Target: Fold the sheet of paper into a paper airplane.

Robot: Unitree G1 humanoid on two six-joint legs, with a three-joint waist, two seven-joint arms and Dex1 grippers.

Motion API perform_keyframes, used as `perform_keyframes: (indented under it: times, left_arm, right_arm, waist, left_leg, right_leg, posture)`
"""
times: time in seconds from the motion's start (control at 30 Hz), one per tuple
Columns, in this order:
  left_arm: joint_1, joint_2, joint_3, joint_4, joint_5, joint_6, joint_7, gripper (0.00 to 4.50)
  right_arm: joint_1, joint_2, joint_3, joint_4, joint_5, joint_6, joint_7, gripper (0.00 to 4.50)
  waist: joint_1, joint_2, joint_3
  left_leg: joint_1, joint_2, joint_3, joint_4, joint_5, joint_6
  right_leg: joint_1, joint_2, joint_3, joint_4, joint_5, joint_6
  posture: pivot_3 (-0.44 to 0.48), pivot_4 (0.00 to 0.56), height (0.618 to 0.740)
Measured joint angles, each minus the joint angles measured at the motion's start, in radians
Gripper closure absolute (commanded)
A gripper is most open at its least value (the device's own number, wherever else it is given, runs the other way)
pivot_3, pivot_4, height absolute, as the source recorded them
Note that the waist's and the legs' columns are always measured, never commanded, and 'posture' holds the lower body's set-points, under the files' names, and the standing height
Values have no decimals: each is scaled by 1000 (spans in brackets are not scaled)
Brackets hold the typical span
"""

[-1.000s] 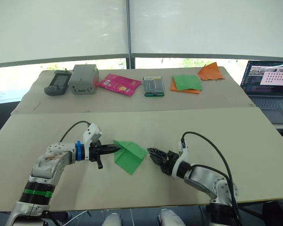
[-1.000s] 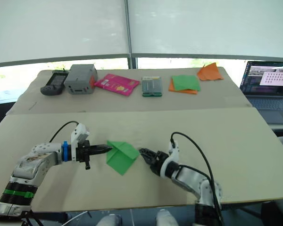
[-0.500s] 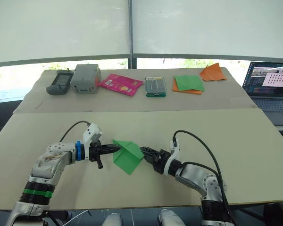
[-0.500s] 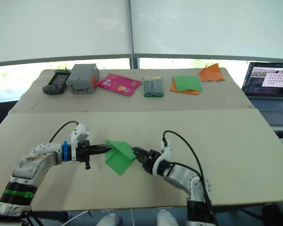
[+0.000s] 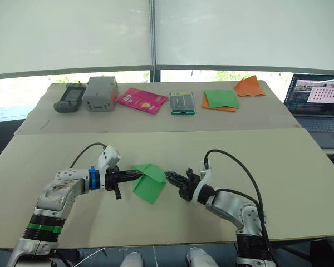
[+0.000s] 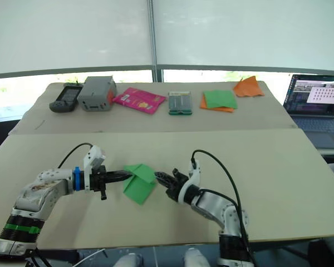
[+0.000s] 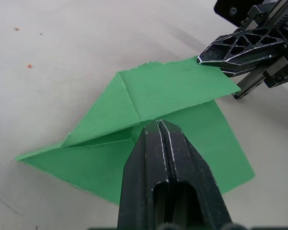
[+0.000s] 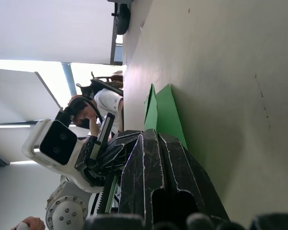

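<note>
On the near table (image 5: 300,183), the sheet of paper (image 5: 149,182) — bright green and partly folded, its creased flaps meeting at a point on the left — lies between the robot's two grippers. The left gripper (image 7: 158,125) reaches in from the left with its black fingers pressed together, their tips resting on the paper at the crease where the folded flaps meet; whether they pinch a layer cannot be told. The right gripper (image 5: 170,176) comes in from the right, its fingers likewise drawn together, the tip touching the paper's right edge. On the far table (image 5: 39,111) a row runs left to right — a dark handheld device (image 5: 68,97), a grey box (image 5: 101,93), a pink packet (image 5: 141,100), a small green-edged case (image 5: 182,102), a green-and-orange stack of sheets (image 5: 221,99) and an orange pointed paper piece (image 5: 249,86). An open laptop (image 5: 318,100) sits at the far right.
</note>
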Motion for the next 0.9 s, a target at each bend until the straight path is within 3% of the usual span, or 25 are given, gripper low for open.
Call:
perform_keyframes:
  times: [0.3,0.6,0.77,0.9]
  left_arm:
    - [-7,0,0,1,-2,1,11,4500]
    - [-6,26,98,-2,-103,96,24,4500]
    - [1,60,122,-7,-126,115,8,4500]
    - [3,65,135,-36,-163,149,-2,4500]
  right_arm:
    - [1,-25,34,-30,-63,-11,38,4484]
    - [-12,-210,141,-285,-323,-135,252,4484]
    - [-45,-369,309,-424,-600,-282,397,4484]
    - [-75,-593,565,-499,-1005,-583,567,4484]
  waist:
    - [1,0,0]
    - [2,2,3]
    - [3,2,4]
    - [13,-1,5]
  left_leg:
    - [0,0,0,0,0,0]
    - [-2,0,0,0,0,0]
    - [-1,-1,1,0,0,0]
    - [-1,-1,1,1,0,-1]
  right_leg:
    - [0,0,0,0,0,0]
    - [-1,0,0,0,0,0]
    - [-1,0,0,-2,0,0]
    - [-1,0,-1,-4,0,0]
  posture:
    - [0,150,740]
    - [0,150,740]
    - [0,150,740]
    - [0,150,740]
